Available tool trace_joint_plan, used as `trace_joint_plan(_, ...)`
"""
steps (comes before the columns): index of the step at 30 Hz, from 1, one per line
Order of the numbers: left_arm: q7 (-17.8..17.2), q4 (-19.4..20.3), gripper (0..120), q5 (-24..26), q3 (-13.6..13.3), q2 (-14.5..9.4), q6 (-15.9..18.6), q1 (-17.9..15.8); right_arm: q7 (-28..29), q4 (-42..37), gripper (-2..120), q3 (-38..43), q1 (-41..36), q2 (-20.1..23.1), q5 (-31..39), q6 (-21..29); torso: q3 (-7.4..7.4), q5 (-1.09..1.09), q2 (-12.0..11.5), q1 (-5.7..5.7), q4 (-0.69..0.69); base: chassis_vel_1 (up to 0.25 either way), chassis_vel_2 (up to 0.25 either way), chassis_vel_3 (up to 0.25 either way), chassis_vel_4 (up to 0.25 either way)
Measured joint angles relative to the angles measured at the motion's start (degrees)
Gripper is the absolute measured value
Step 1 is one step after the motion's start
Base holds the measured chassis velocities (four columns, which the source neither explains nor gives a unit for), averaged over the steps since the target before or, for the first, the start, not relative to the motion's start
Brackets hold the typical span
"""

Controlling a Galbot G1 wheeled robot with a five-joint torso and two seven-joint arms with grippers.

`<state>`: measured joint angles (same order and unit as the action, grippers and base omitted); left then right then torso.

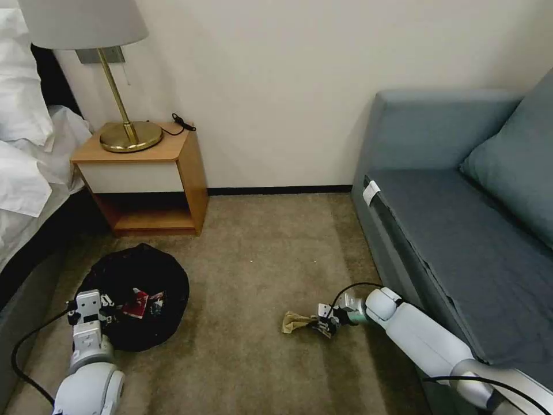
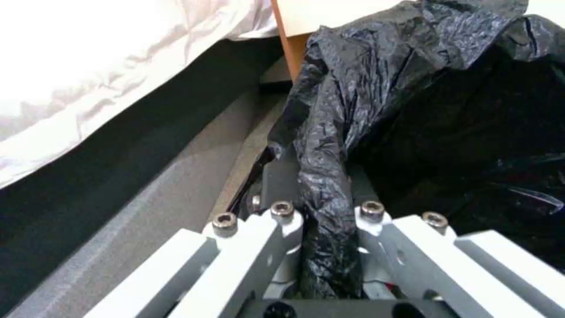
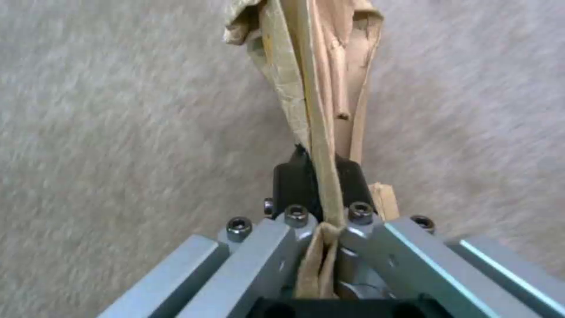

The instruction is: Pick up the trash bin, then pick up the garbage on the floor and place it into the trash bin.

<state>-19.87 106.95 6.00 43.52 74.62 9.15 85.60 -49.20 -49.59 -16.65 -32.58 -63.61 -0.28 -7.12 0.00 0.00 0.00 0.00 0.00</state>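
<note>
Two claws over tan carpet [image 1: 259, 259]: left claw [image 2: 321, 207] clamps trash bin [image 1: 135, 300] rim, right claw [image 3: 324, 176] clamps paper packet [image 3: 318, 88].

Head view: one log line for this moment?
left tool: shut on black-bagged round bin rim | right tool: shut on tan crumpled paper packet, over carpet

A brass lamp [image 1: 124, 135] stands on the wooden nightstand [image 1: 144, 178] between the white-sheeted bed [image 1: 23, 173] and grey-blue sofa [image 1: 461, 230].
</note>
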Motion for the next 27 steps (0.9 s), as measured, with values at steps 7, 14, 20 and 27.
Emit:
trace_joint_plan(7, 0.7, 0.8, 3, -0.2, -0.4, 0.2, -0.5, 0.5, 2.2, -8.4, 0, 1.6, 1.9, 0.1, 6.0, 1.7, 0.0, 0.0, 0.0, 0.0, 0.0, 0.0, 0.0, 0.0, 0.0)
trace_joint_plan(14, 1.4, 1.5, 3, -1.0, -1.3, 1.1, -1.1, 0.5, 6.7, -19.7, 0, -4.6, 6.9, 0.1, 17.2, 6.0, 0.0, 0.0, 0.0, 0.0, -0.01, 0.0, 0.0, 0.0, 0.0)
trace_joint_plan(20, 2.0, 1.6, 3, -1.9, -2.5, 2.1, -1.8, 0.3, 14.5, -21.1, 0, -12.4, 12.7, -7.8, 27.3, 7.4, 0.0, -0.02, 0.0, 0.0, 0.02, 0.0, 0.0, 0.0, 0.0)
trace_joint_plan(27, 2.2, 1.3, 3, -2.5, -3.5, 3.1, -2.4, 0.1, 16.2, -11.2, 0, -15.6, 17.5, -15.1, 27.9, 5.4, 0.0, -0.02, 0.0, 0.0, 0.0, 0.0, 0.0, 0.0, 0.0)
